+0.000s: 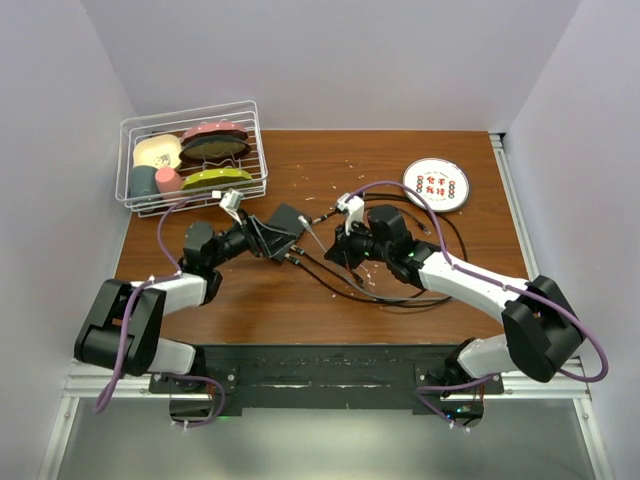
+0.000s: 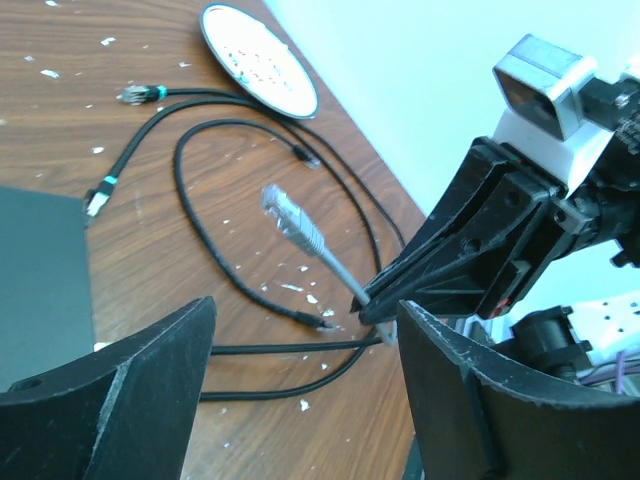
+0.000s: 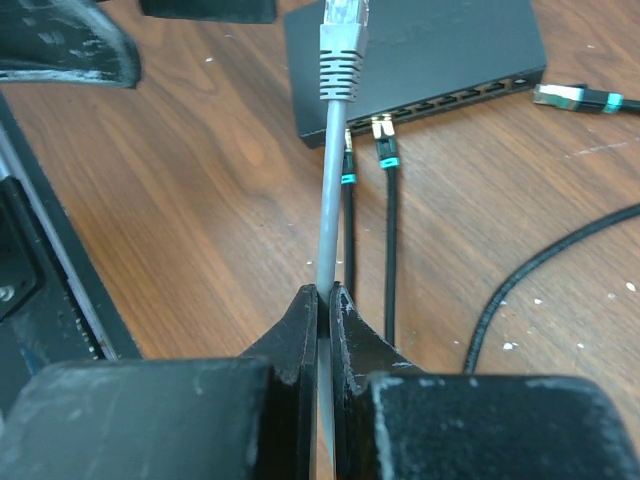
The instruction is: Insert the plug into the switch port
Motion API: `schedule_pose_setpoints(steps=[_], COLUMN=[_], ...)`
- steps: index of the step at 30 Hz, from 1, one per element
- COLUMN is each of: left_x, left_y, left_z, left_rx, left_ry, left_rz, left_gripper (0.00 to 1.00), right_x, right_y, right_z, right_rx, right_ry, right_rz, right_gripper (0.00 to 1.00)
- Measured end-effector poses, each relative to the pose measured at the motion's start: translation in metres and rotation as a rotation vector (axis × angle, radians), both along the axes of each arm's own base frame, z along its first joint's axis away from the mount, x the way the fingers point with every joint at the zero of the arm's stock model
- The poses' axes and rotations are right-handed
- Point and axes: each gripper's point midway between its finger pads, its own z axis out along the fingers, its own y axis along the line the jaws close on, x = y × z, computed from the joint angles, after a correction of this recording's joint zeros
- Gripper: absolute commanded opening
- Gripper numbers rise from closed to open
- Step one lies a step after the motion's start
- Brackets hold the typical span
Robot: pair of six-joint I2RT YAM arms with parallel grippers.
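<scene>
One ribbed grey plug (image 3: 340,50) faces flat matte-black switch (image 3: 440,50).

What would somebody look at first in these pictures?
Most likely the right gripper, which pinches a grey cable in the middle of the table and holds its plug out toward the black switch box. After that, the white wire basket of colourful things in the far left corner catches the eye.
</scene>
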Motion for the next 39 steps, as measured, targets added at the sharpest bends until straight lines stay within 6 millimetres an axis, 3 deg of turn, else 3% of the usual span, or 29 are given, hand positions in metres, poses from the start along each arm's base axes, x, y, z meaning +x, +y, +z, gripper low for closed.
schedule_pose_setpoints(steps=[10, 21, 24, 25, 26, 30, 31, 34, 39], left_x=[0.001, 0.015, 0.017, 0.017, 0.018, 0.017, 0.016, 0.011, -0.009], left_y=[-0.006, -0.01, -0.012, -0.013, -0.013, -0.014, -0.014, -0.016, -0.017], left_z=[-0.001, 0.002, 0.0, -0.001, -0.001, 0.005, 0.007, 0.01, 0.022], left_rx=[-0.059, -0.09, -0.094, -0.096, -0.097, -0.111, -0.113, -0.113, -0.105], left_ry=[0.033, 0.05, 0.058, 0.059, 0.058, 0.034, 0.024, 0.005, -0.048], left_rz=[-0.032, -0.035, -0.039, -0.04, -0.041, -0.053, -0.06, -0.088, -0.144], left_gripper=[0.67, 0.42, 0.19, 0.03, 0.0, 0.0, 0.0, 0.0, 0.0], right_x=[-0.011, -0.027, -0.033, -0.035, -0.035, -0.039, -0.038, -0.036, -0.033], right_y=[0.007, 0.015, 0.018, 0.019, 0.019, 0.018, 0.018, 0.018, 0.021], right_z=[0.0, 0.005, 0.003, 0.002, 0.001, -0.003, -0.003, -0.002, 0.02], right_rx=[0.015, 0.019, 0.008, 0.005, -0.003, -0.021, -0.023, -0.022, 0.028], right_ry=[0.013, -0.001, -0.001, 0.0, -0.001, 0.007, 0.003, -0.003, -0.038], right_rz=[0.052, 0.096, 0.111, 0.114, 0.11, 0.111, 0.109, 0.097, 0.092], right_gripper=[0.0, 0.0, 0.0, 0.04, 0.1, 0.4, 0.52, 0.68, 0.73])
